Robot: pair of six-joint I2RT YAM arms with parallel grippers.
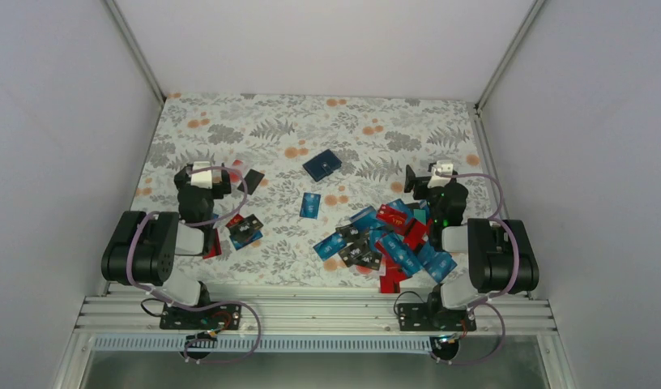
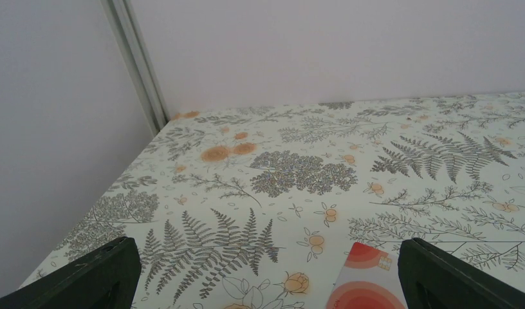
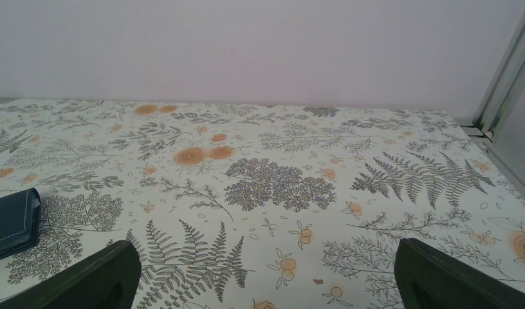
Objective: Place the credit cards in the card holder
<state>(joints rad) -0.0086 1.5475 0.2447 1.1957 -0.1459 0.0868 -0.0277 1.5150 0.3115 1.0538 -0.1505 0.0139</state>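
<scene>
The dark navy card holder (image 1: 321,164) lies shut on the floral cloth at the middle back; its edge shows at the left of the right wrist view (image 3: 12,220). Many credit cards (image 1: 385,237) in blue, red, black and teal lie heaped at the front right. One blue card (image 1: 310,205) lies alone in the middle. A small cluster (image 1: 245,230) lies at the left. My left gripper (image 1: 207,168) is open and empty, with a red-and-white card (image 2: 366,283) on the cloth by its right finger (image 2: 450,280). My right gripper (image 1: 428,172) is open and empty above the cloth (image 3: 266,277).
A black card (image 1: 252,180) and a red card (image 1: 234,172) lie beside my left gripper. White walls with metal corner posts (image 2: 138,64) close in the table on three sides. The floral cloth (image 1: 254,121) covers the whole table.
</scene>
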